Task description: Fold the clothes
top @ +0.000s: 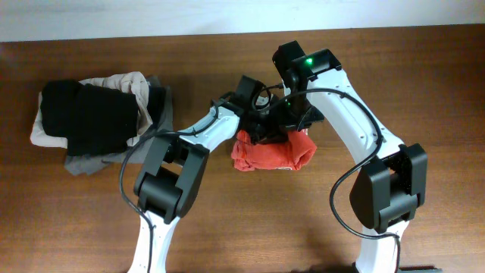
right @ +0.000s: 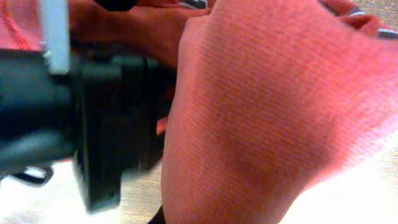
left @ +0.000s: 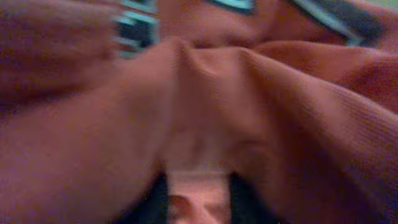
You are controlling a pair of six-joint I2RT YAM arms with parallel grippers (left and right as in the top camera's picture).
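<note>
Left wrist view is filled with red-orange T-shirt point(left: 261, 124) cloth, bunched in ridges right against the lens, with a scrap of lettering at the top edge. The left pincer point(top: 261, 130) is opening. Right wrist view shows the same cloth ballooning close by. The right pincer point(top: 292, 121) is clenched, probably on a fold, though its tips are hidden. From overhead, both pincers meet above the shirt, which lies as a crumpled lump mid-tabletop point(top: 424, 91), well apart from the stacked dark and beige garments point(top: 91, 121) at the far left. The step in hand looks like gathering the shirt to spread it. Next it needs drawing out flat before any fold.
</note>
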